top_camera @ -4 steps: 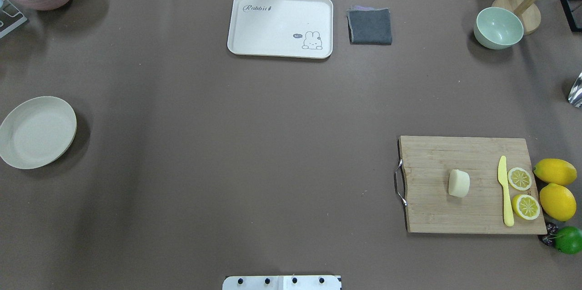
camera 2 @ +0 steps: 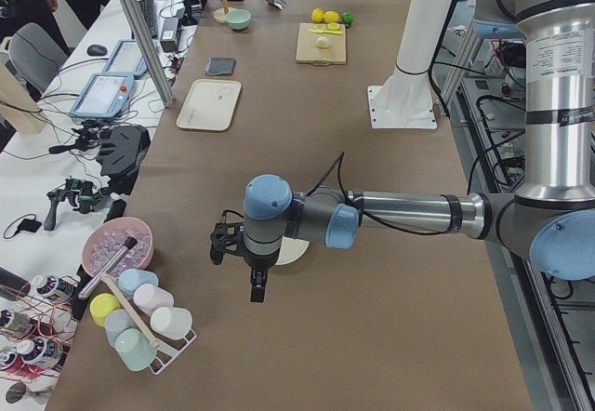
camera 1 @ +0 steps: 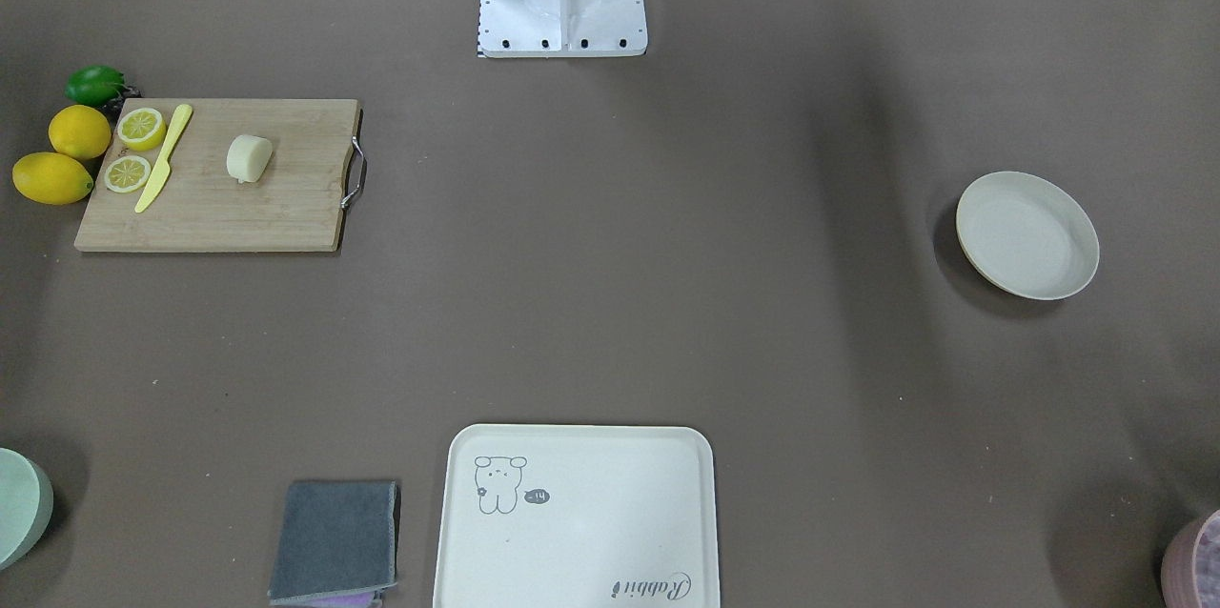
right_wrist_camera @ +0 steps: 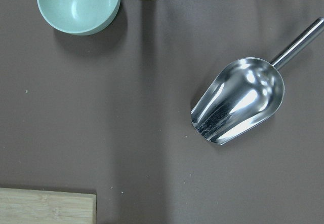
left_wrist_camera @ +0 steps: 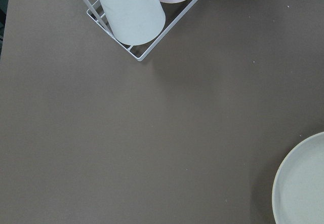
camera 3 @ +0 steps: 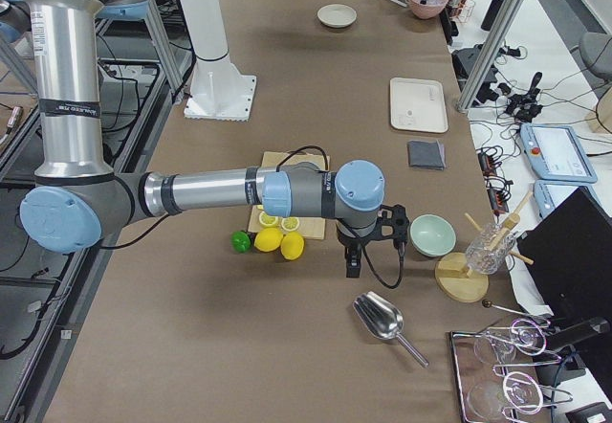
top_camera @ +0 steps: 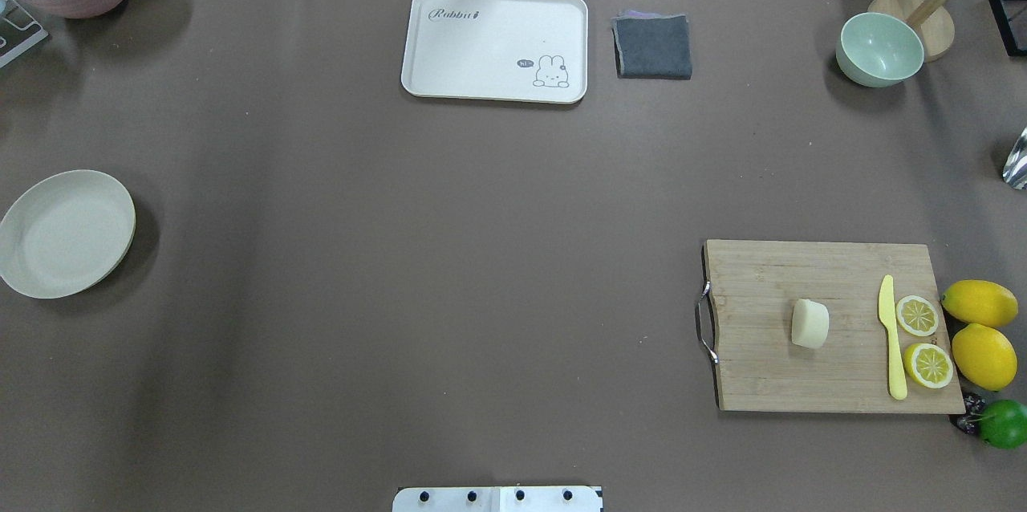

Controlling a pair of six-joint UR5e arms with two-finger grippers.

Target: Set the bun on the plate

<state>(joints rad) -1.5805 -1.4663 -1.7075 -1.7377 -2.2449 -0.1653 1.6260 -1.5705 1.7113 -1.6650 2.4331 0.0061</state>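
The bun [top_camera: 809,323] is a small, smooth, pale cream lump with one flat end, lying on the wooden cutting board [top_camera: 762,384], well apart from the plate [top_camera: 64,233]. The left pincer [camera 2: 256,292] and right pincer [camera 3: 351,268] show only in side views; spread or pressed together, I cannot tell.

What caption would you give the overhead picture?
The bun sits on the cutting board, far across the table from the empty plate.
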